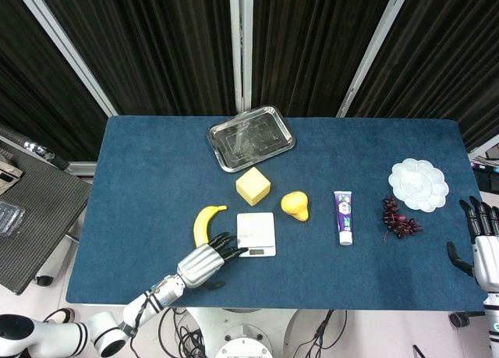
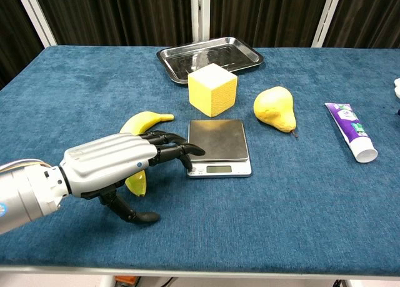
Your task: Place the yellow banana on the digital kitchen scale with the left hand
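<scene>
Where the blue table stretches wide under the dark curtains, the biggest thing on it is the steel tray at the far edge, a little left of centre. Off to the right sits a white palette, with a bunch of dark grapes just near of it. The left hand reaches in from the near left corner, fingers spread and holding nothing, hovering over the near end of the yellow banana with its dark fingertips close to the left edge of the digital kitchen scale. The banana lies on the cloth just left of the scale, not on it. The right hand stands at the right edge, fingers up and apart, empty. A yellow foam cube sits just beyond the scale, a pear to its right, then a purple tube.
</scene>
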